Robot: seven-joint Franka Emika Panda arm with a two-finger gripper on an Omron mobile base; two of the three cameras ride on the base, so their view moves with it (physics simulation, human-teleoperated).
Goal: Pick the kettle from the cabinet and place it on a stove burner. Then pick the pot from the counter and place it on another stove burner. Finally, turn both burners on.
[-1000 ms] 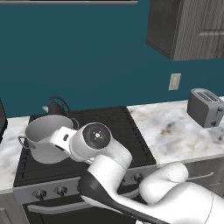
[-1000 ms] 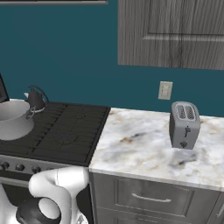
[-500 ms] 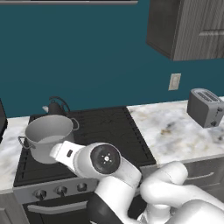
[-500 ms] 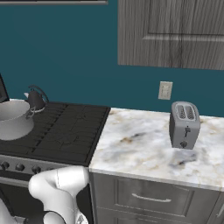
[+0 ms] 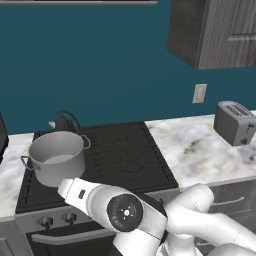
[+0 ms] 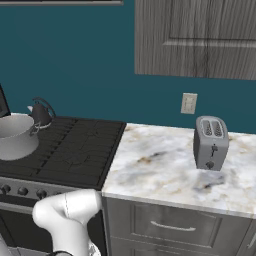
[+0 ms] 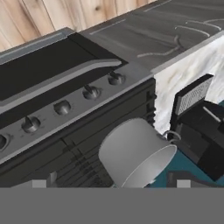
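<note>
While the claw [image 7: 111, 184] hung wide open and empty before the stove front, the row of dark round knobs [image 7: 62, 107] lay just ahead of it. Beyond them, the wide grey metal pot [image 5: 55, 162] sat on the black cast-iron burner grates [image 5: 125, 150], and the small dark grey kettle [image 5: 64, 123] stood just behind the pot, farther from the claw.

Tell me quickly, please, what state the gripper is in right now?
Gripper: open, holding nothing.
</note>
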